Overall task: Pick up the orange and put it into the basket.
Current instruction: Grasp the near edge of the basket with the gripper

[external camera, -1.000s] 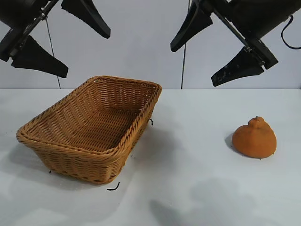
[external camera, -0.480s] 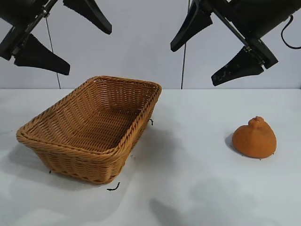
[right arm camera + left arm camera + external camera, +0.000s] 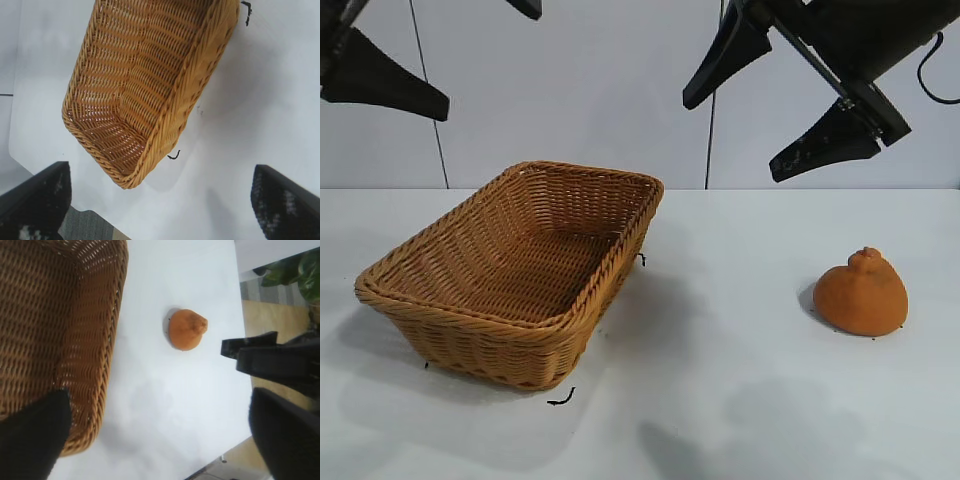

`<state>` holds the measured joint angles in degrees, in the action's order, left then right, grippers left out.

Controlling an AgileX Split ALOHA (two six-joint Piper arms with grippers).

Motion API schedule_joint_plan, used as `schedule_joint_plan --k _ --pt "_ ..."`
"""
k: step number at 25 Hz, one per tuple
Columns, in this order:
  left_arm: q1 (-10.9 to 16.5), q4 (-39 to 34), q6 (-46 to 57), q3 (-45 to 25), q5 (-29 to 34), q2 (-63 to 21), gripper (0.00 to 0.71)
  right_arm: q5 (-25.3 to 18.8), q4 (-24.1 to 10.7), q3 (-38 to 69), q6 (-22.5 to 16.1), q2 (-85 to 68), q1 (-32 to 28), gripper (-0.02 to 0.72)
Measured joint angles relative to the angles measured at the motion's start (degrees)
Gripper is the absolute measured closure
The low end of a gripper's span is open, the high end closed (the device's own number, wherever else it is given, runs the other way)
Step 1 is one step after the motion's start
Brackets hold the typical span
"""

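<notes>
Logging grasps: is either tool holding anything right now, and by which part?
Nothing is held. Left tool and right tool hang open above the table; the orange lies untouched.

Woven wicker basket [image 3: 510, 270], matt orange [image 3: 861, 293]

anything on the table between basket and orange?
No. Bare white table between the basket and the orange; exterior and left wrist views both show it.

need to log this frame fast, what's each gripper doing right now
left gripper: open, holding nothing, high above the basket.
right gripper: open, holding nothing, up in the air, well above the table.
</notes>
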<state>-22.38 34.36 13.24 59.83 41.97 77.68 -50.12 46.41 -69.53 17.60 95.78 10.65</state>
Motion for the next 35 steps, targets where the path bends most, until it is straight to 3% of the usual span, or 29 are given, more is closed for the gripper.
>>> schedule_joint_plan --k 4,8,11,15,20,35 --pt "-5.0 -15.9 22.4 0.0 -0.6 1.4 0.018 0.0 0.0 0.0 0.0 0.0 0.0 0.008" --pt "-5.5 -28.1 41.8 0.0 -1.1 5.0 0.018 0.0 0.0 0.0 0.0 0.0 0.0 0.008" --pt "-5.5 -32.5 52.2 0.0 -1.5 7.8 0.018 0.0 -0.1 0.0 0.0 0.0 0.0 0.008" --pt "-4.2 -33.1 62.3 0.0 -1.5 11.0 0.018 0.0 -0.1 0.0 0.0 0.0 0.0 0.008" --pt "-1.8 -33.0 67.5 0.0 -1.6 14.7 0.018 0.1 -0.1 0.0 0.0 0.0 0.0 0.008" --pt "-2.8 -29.7 70.8 0.0 -3.2 25.3 0.018 1.5 -0.1 0.0 0.0 0.0 0.0 0.008"
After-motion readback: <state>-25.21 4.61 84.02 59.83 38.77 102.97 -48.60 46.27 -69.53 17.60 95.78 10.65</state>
